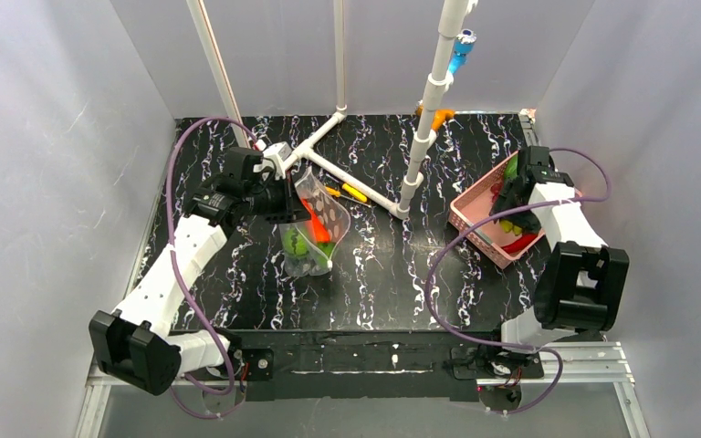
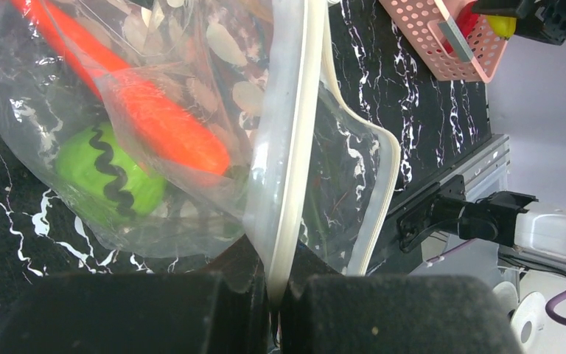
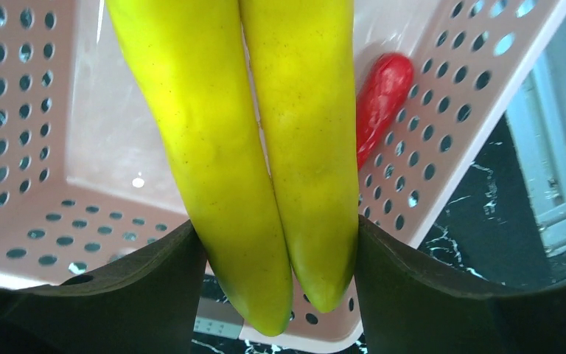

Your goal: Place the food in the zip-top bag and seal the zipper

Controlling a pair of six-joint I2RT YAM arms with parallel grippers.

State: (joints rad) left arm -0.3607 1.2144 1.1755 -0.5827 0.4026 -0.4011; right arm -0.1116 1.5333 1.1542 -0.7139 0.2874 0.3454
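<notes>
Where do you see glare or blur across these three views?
Left wrist: glare streaks the zip-top bag, and the left fingers are a dark blur. Right wrist: soft sheen on the bananas, right fingers dark and unsharp. Top external: even light, sharp throughout.

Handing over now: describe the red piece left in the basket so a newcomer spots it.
Find the pink perforated basket on the table's right, where the right hand grips yellow bananas. Beside them, against the basket wall, lies a red pepper. It is long, glossy and red; the bananas are yellow.
</notes>
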